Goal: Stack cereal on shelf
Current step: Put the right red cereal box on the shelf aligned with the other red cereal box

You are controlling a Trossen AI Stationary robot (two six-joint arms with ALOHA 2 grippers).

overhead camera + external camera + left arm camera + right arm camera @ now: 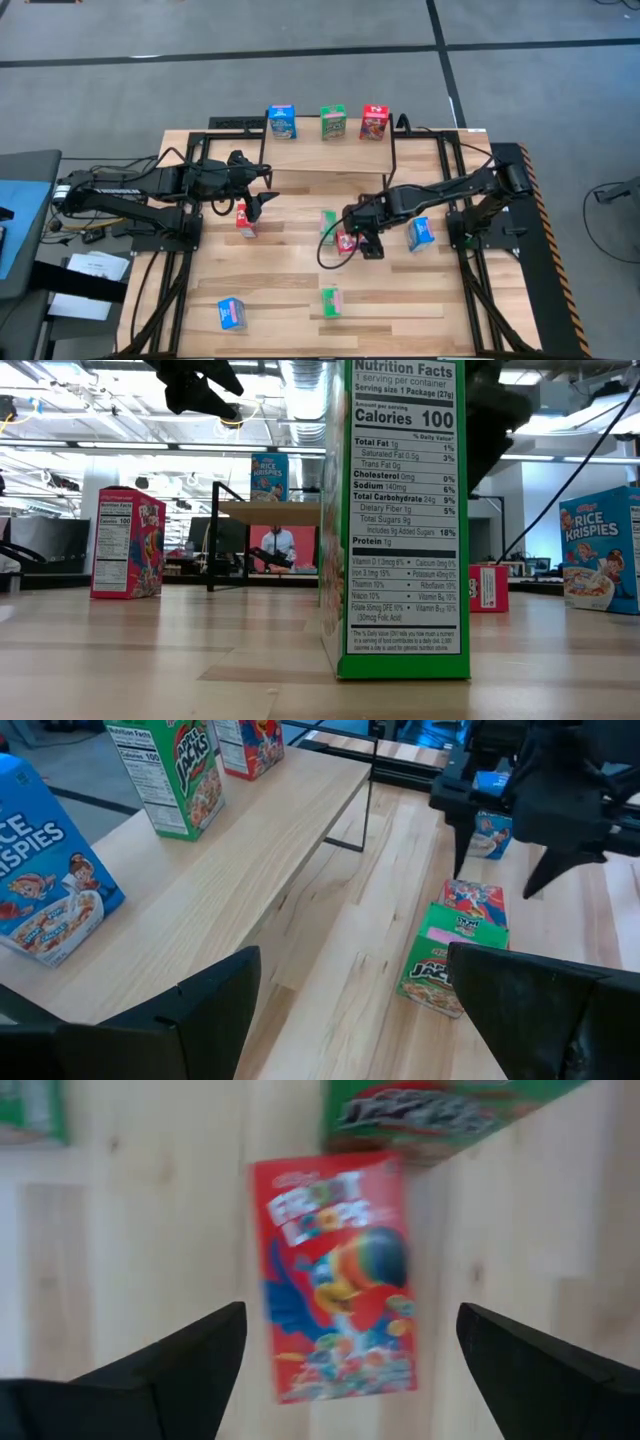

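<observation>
Right wrist view: the right claw [350,1370] hangs wide open directly over a red cereal box [335,1275] lying flat, printed front up, with a dark finger to either side of it and nothing held.
Right claw, position: near the middle of the table [300,290], arm reaching in from the right edge.
Next to that box: a green box [450,1110] standing upright, touching or just beside it toward the far edge.
Left claw: the left claw [262,200] is wide and empty, held near the shelf's left end, just beside an upright red box [246,220].
Shelf: the shelf [330,150] stands along the table's far edge and carries three upright boxes in a row, a blue one [282,121], a green one [333,122] and a red one [374,122].
Rest of the cereal: a blue box [420,233] toward the right edge, another blue box [232,314] near the front left corner, and a green box [331,301] at the front edge, middle.
Handling, judged: small cardboard cartons, likely light and stiff but easy to dent, with a glossy face that may slip.
Where to grip, judged: across the flat red box's two long edges, squeezed gently; lying flat, it would need turning upright before it stands on the shelf.
Risk, judged: a finger could catch the neighbouring green box on the way down.
</observation>
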